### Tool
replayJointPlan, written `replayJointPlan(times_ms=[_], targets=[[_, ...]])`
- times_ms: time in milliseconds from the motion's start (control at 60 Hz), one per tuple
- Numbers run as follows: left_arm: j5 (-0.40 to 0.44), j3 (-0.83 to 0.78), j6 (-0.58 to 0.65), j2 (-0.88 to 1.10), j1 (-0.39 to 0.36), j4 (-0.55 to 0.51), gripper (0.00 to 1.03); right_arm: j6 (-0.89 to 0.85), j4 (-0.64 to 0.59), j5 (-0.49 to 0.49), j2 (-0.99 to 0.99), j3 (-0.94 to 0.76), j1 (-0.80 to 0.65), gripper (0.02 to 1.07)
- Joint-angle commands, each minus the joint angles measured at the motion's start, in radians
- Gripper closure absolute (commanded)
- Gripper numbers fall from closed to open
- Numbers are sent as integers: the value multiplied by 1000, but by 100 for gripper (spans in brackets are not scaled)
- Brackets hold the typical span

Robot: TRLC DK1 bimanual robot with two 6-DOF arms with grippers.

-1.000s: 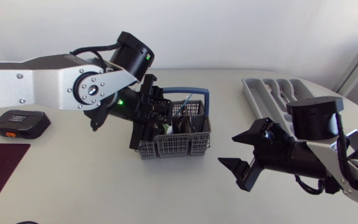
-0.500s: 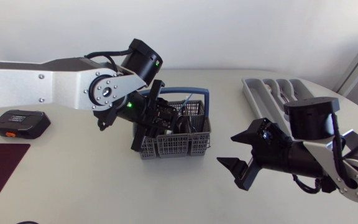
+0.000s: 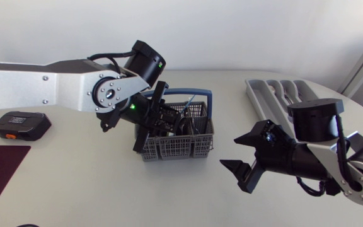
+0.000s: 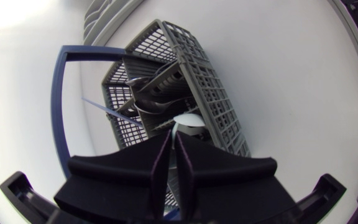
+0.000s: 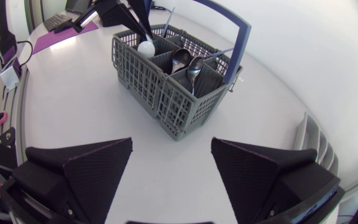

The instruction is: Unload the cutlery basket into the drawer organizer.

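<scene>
left gripper [image 4: 173, 138] clenched on white spoon [image 4: 188, 120] in basket [image 3: 175, 148]; right gripper [image 3: 230, 151] spread, idle. at least 2 metal spoons [image 5: 180, 59] left; organizer [image 3: 257, 96] contents unclear. i judge it early.

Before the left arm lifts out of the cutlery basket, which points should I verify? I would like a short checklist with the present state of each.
1. The left end effector is shut on the white utensil: ok.
2. The grip is firm enough for a lift: cannot tell.
3. The metal spoons stand in another compartment, apart from the white utensil: ok.
4. The blue basket handle lies beside the left end effector, not over it: ok.
5. The right end effector is open and away from the cutlery basket: ok.
6. The drawer organizer has a free slot for this piece: cannot tell.
</scene>
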Motion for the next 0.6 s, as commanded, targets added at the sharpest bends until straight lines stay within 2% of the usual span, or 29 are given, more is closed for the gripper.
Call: replayJointPlan(times_ms=[0, 217, 583], targets=[[-6, 11, 42, 32, 2, -17, 100, -21, 13, -2, 9, -27, 3, 15], [-7, 7, 40, -26, 6, -17, 100, -20, 10, -2, 2, -29, 5, 15], [-27, -56, 19, -260, 4, -20, 100, -9, -25, 1, -49, -33, 12, 15]])
